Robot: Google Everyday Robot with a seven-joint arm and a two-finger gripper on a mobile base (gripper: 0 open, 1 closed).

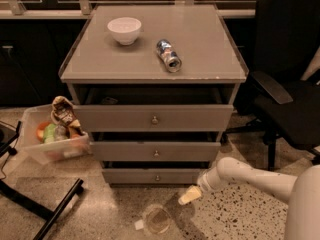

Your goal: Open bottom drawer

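Office, black swivel chair (285,101), drawer cabinet (210,46)

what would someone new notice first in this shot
The grey three-drawer cabinet fills the middle, with a white bowl and a can lying on its side on top. The white arm reaches in from the lower right, its gripper low near the floor by the right end of the bottom drawer. A clear bin of clutter sits on the floor at the cabinet's left.

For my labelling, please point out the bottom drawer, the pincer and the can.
bottom drawer (130,176): camera view, left half of its grey front.
pincer (187,198): camera view, cream tip, just below the drawer's right end.
can (168,55): camera view, middle of its side.
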